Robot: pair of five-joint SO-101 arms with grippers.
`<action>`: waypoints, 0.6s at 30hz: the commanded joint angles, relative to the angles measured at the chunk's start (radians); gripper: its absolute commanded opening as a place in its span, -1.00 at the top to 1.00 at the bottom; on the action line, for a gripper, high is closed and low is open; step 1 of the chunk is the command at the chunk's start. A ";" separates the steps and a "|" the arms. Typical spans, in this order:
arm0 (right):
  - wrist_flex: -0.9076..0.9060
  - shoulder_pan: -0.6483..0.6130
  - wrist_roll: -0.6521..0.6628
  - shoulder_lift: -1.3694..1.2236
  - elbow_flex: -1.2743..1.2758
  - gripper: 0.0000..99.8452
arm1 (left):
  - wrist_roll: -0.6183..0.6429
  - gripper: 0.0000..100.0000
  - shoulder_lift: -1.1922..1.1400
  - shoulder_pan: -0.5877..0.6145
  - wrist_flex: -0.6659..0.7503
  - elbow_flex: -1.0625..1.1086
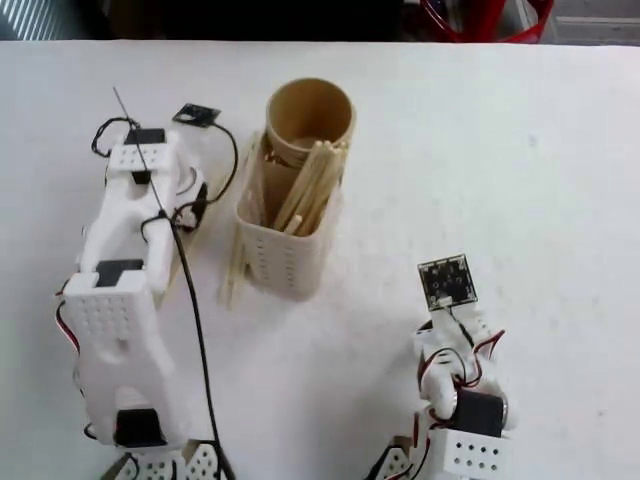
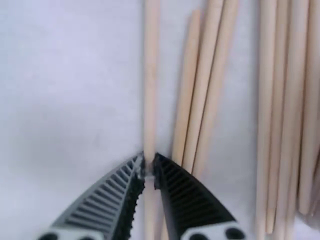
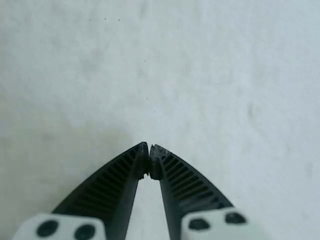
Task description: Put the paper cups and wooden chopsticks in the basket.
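**left end effector [image 2: 149, 170] got a chopstick [image 2: 151, 75]**

Pinched tight, among loose sticks [image 2: 210, 75] on the table [image 1: 500, 150] just beside the basket [image 1: 285, 265]. paper cup [image 1: 310, 120] + more sticks sit in the basket. right end effector [image 3: 149, 162] closed, nothing in it.

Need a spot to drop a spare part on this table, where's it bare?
Bare: the white table right of the white perforated basket, beyond the right gripper; also the far strip behind the brown paper cup. Crowded: the gap between basket and left arm, where loose wooden chopsticks lie and the left gripper clamps one.
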State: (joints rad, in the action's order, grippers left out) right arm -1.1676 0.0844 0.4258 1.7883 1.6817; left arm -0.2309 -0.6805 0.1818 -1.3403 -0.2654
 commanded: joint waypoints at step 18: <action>0.012 -0.001 -0.002 0.002 0.009 0.96 | 0.044 0.95 0.974 -0.004 0.095 0.448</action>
State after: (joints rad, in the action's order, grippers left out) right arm -1.1676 0.0844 0.4258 1.7883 1.6817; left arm -0.1987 -0.0606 0.2401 -1.2436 0.1227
